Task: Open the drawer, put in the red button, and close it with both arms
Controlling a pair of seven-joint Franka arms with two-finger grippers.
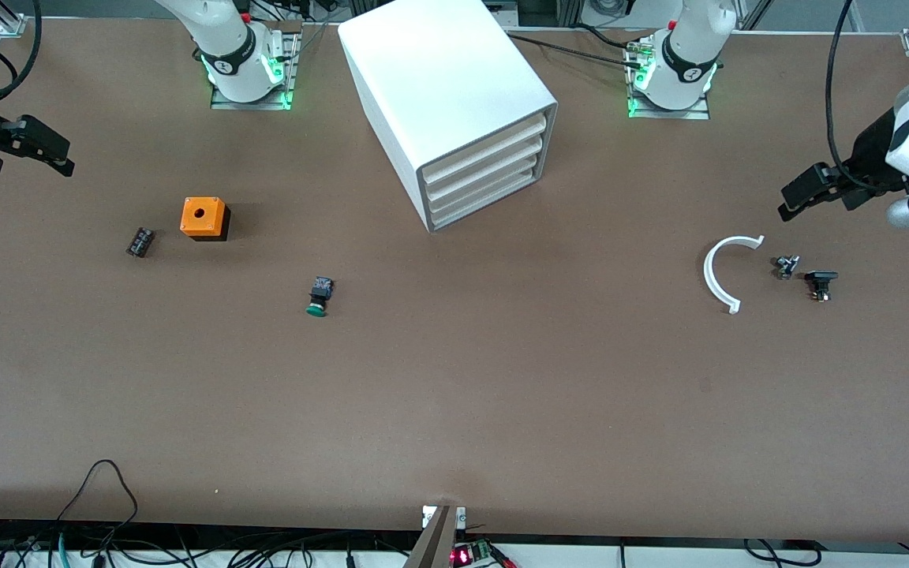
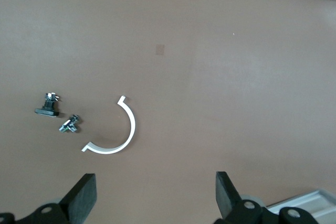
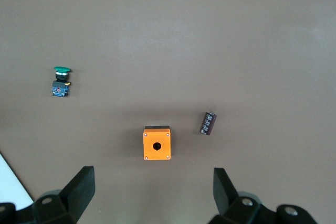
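Note:
The white cabinet [image 1: 439, 79] stands at the middle of the table between the arm bases. Its four drawers [image 1: 486, 170] all sit pushed in, flush with the white rim. The red button shows in no view. My left gripper [image 1: 790, 201] is open and empty, held in the air over the left arm's end of the table; its wrist view [image 2: 156, 192] shows only bare table between the fingers. My right gripper [image 1: 60, 158] is open and empty over the right arm's end of the table, and it also shows in its wrist view [image 3: 154, 192].
An orange cube with a hole [image 1: 203, 218], a small dark part [image 1: 140, 241] and a green-capped button [image 1: 319, 297] lie toward the right arm's end. A white curved strip [image 1: 719, 272], a small metal piece [image 1: 786, 266] and a black part [image 1: 820, 282] lie toward the left arm's end.

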